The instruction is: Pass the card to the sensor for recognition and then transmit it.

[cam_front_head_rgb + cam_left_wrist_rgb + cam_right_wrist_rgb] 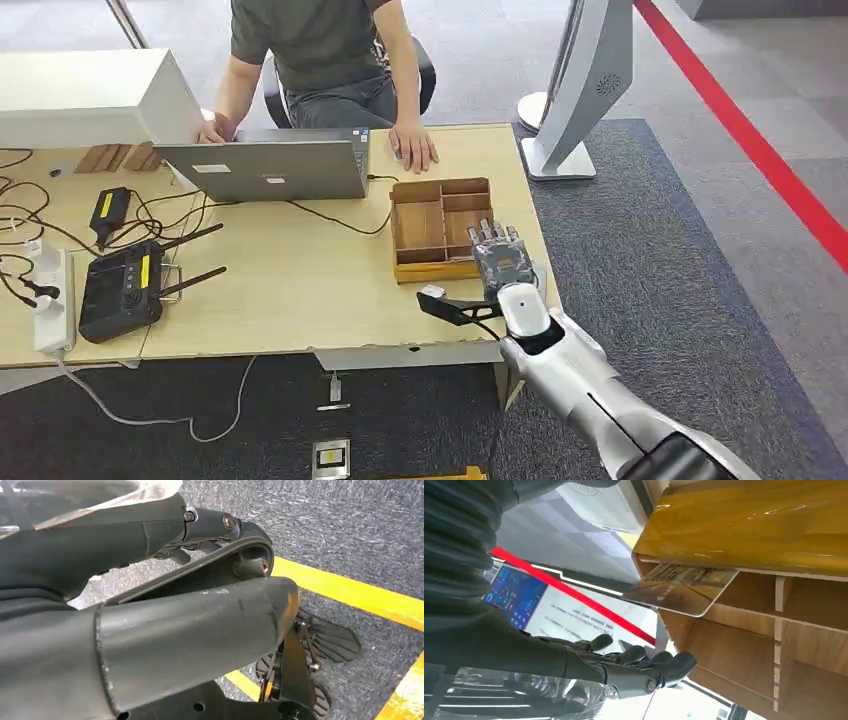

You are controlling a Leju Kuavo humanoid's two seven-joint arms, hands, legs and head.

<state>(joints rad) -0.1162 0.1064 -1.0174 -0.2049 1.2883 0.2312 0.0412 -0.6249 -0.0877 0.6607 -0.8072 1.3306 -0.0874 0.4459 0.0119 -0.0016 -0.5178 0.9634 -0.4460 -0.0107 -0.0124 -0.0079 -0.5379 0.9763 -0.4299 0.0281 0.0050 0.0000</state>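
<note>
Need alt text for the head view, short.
The robot's right hand, fingers extended, hovers at the near right corner of a wooden divided tray on a light wooden desk. A seated person works at a grey laptop across the desk; cables and a black controller lie left.

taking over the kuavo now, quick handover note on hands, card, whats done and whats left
Right hand: over the near right corner of the wooden tray on the table, fingers apart, holding nothing.
Left hand: hanging by the robot's side; its wrist view looks at the floor, and I cannot tell its state.
Card: in the right wrist view it leans inside the tray, not gripped.
A person sits at the laptop across the table, one hand beside the tray.
Done: the reach toward the tray.
Left: grip the card, show it to the sensor, then hand it over.
</note>
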